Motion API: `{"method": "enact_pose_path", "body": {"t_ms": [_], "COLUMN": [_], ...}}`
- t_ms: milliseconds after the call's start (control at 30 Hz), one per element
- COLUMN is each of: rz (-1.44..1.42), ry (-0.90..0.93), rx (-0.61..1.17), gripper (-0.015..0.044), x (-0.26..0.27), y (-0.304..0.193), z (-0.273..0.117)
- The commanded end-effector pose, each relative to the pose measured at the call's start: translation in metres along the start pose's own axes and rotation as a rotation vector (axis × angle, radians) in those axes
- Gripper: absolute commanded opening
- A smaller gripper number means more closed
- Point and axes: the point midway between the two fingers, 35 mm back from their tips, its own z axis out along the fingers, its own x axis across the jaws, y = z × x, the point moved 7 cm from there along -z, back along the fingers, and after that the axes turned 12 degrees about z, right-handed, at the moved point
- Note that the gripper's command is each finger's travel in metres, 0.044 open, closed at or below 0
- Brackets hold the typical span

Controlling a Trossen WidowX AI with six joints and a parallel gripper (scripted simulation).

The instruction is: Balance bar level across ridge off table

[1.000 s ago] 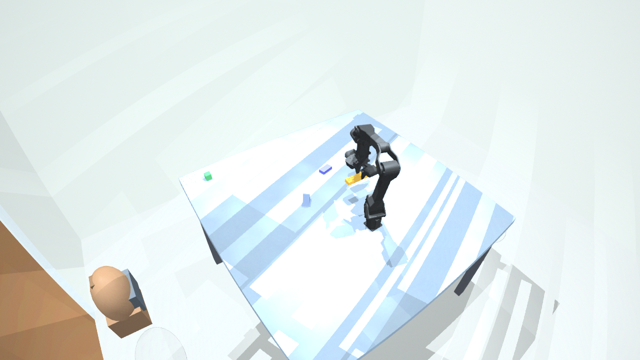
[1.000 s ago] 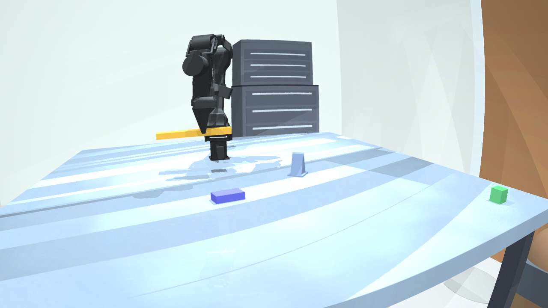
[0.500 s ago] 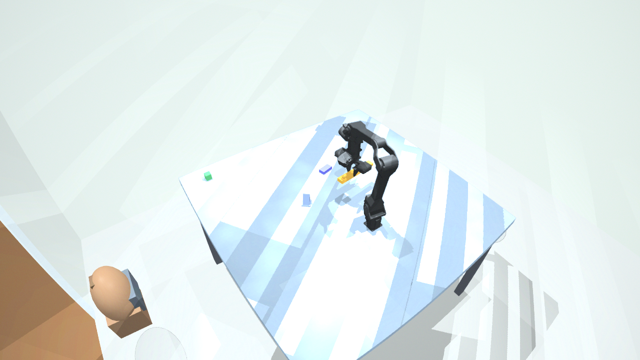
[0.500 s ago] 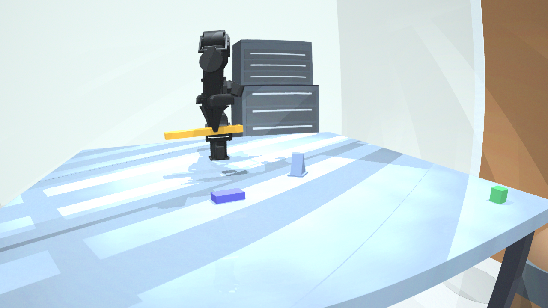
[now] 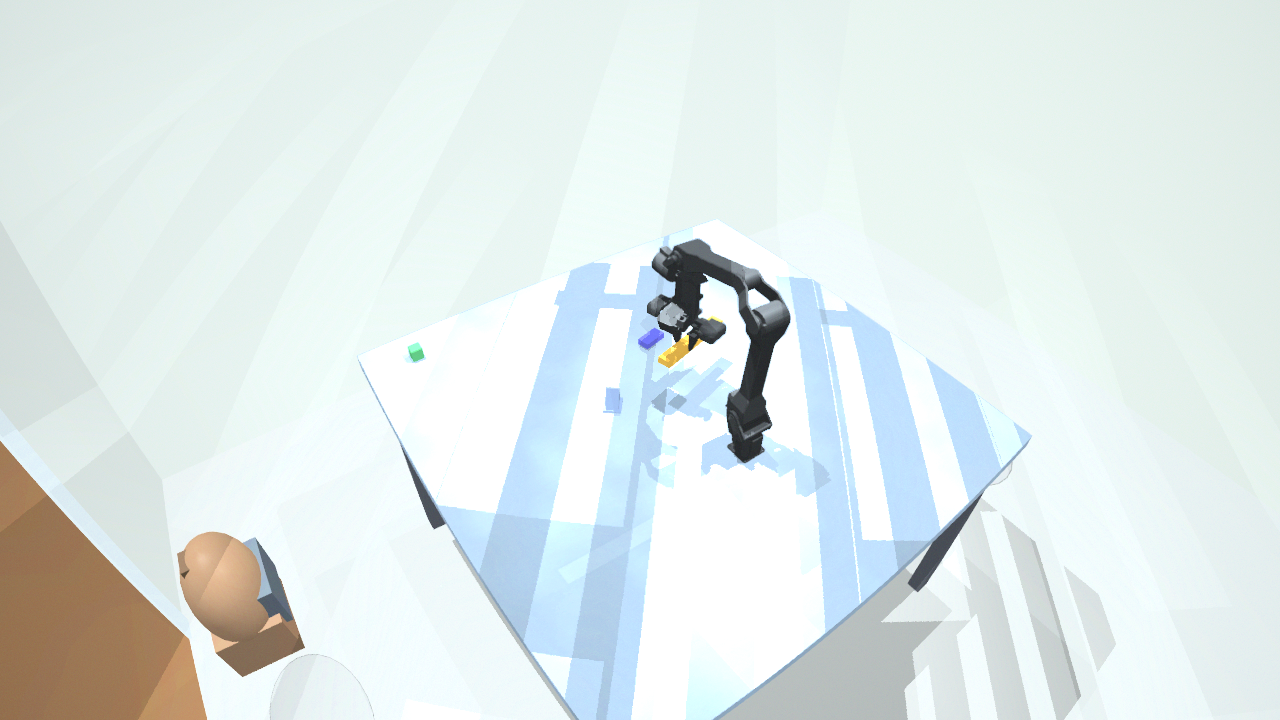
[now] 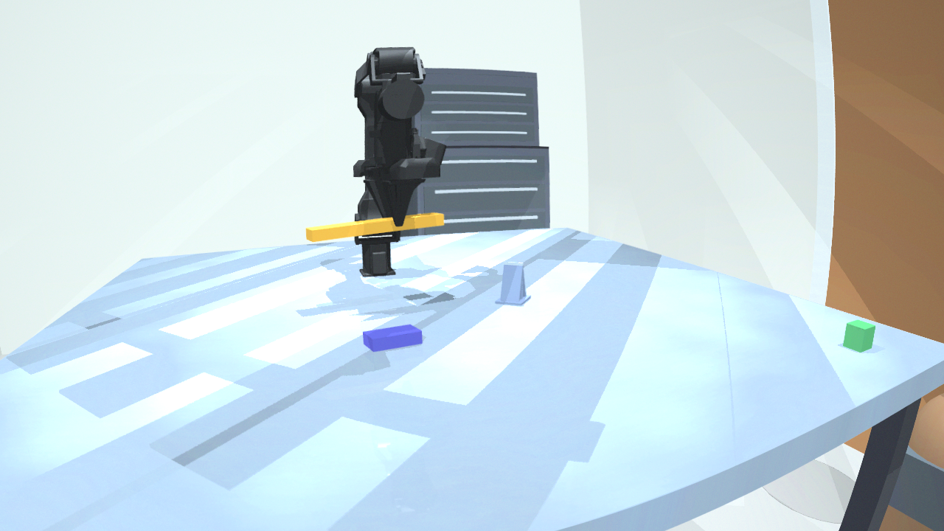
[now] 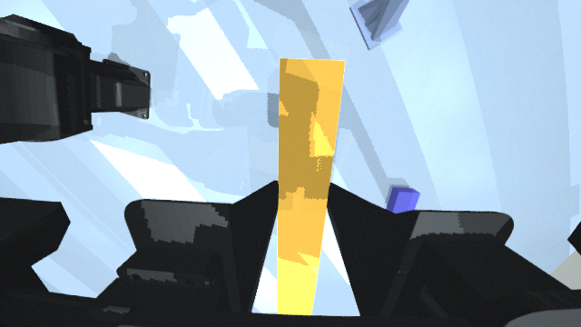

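My gripper (image 5: 685, 342) (image 6: 398, 223) (image 7: 302, 187) is shut on the long yellow bar and holds it near its middle, well above the table (image 5: 751, 573) (image 6: 528, 343). The yellow bar (image 5: 673, 354) (image 6: 336, 231) (image 7: 304, 136) is roughly level. The ridge (image 5: 613, 399) (image 6: 513, 284) (image 7: 381, 20), a small pale blue wedge on a flat base, stands upright on the table. In the exterior view it is to the right of the gripper and lower; in the wrist view it is at the top right. The bar and ridge are apart.
A blue-violet block (image 5: 650, 338) (image 6: 391, 338) (image 7: 403, 200) lies on the table near the gripper. A green cube (image 5: 416, 351) (image 6: 858, 335) stands near a far table corner. The arm's base (image 5: 745, 447) (image 6: 377, 260) is on the table; grey drawers (image 6: 488, 178) stand behind.
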Motion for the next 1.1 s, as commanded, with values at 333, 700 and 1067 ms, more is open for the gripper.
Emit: {"method": "enact_pose_path", "body": {"t_ms": [333, 700, 1067], "rz": [-0.135, -0.248, -0.36], "ry": [-0.008, -0.009, -0.01], "rx": [0.003, 0.001, -0.001], "gripper": [0.0, 0.0, 0.0], "x": [-0.022, -0.033, -0.039], "y": [0.038, 0.074, 0.112], "z": [-0.004, -0.003, -0.002]}}
